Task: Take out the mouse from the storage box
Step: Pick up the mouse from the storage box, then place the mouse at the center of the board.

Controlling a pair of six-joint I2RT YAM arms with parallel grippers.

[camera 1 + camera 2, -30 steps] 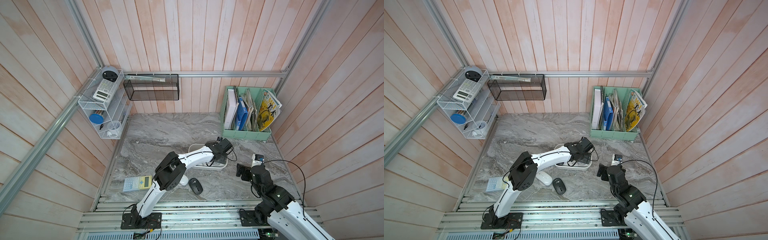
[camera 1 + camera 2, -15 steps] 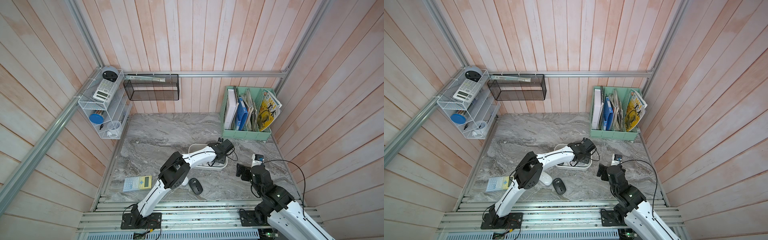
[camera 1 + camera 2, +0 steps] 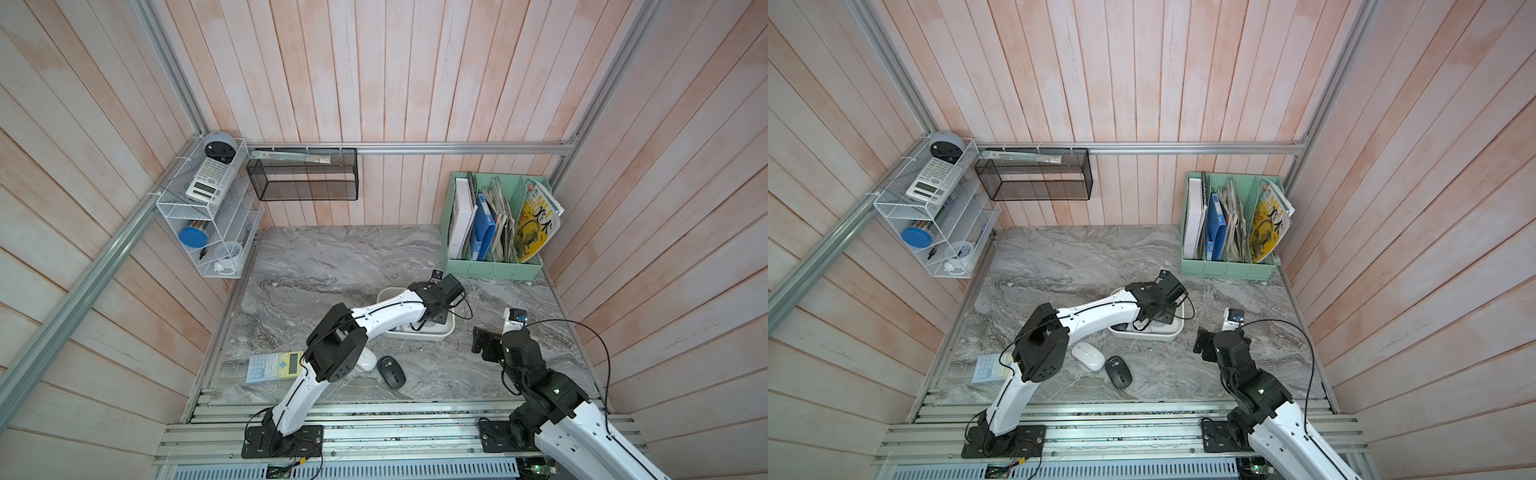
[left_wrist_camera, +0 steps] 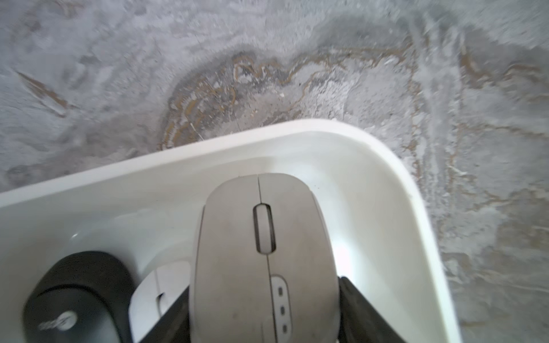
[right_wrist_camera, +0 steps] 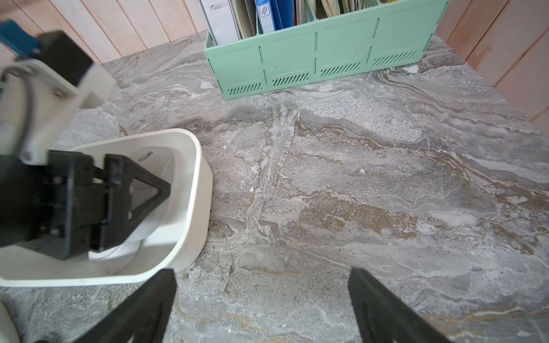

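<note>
Grey mouse — lower centre of the left wrist view, inside the storage box — clamped by the left gripper; advise a straight, level lift clear of the rim

Left pincer clamped, right pincer spread wide.

mouse five, calculator two, storage box one, file holder one

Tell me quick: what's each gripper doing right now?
Left gripper: closed on the grey mouse, inside the white box.
Right gripper: open, holding nothing.
</note>
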